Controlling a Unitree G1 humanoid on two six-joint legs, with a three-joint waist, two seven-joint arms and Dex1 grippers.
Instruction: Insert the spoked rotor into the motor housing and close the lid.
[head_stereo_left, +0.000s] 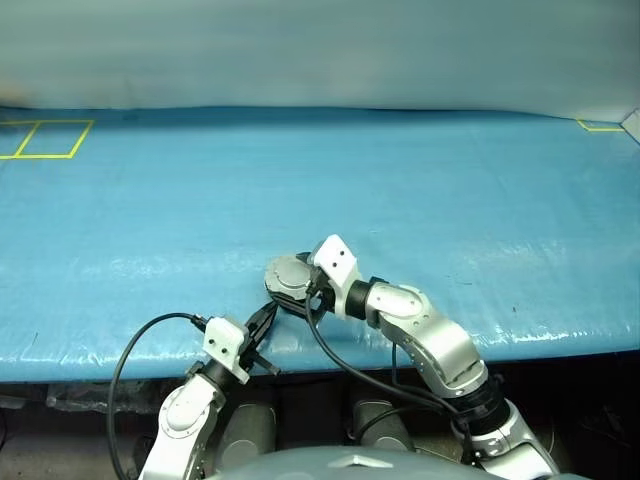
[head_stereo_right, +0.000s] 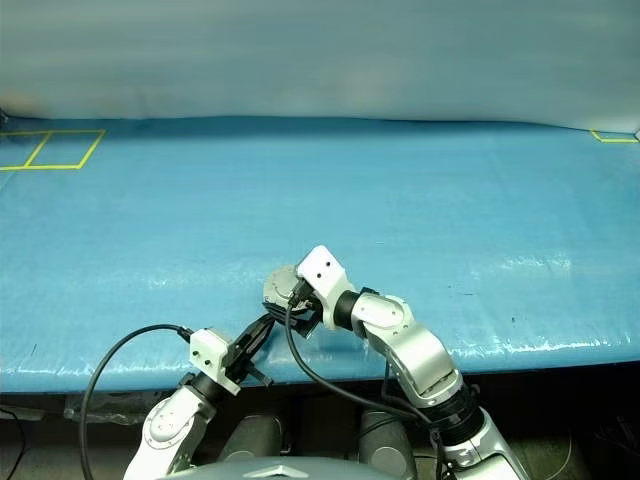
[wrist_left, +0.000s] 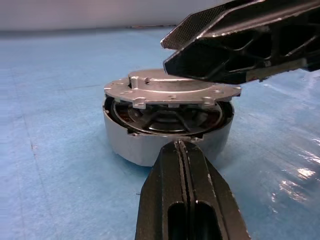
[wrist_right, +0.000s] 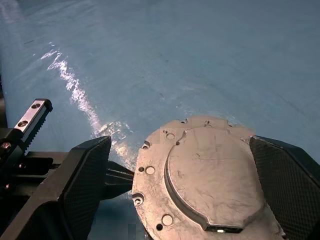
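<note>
The grey motor housing stands on the blue table near its front edge. The spoked rotor lies inside it, its dark spokes showing under the lid. The silvery notched lid rests on top, slightly tilted, with a gap on one side. My right gripper hangs over it, open, one finger on each side of the lid. My left gripper is shut and empty, its tips against the housing's near wall. In the eye views the lid sits between both grippers.
The blue table cover stretches far back and to both sides. Yellow tape marks lie at the far left and far right corners. The table's front edge runs just behind the arms. A black cable loops from the left wrist.
</note>
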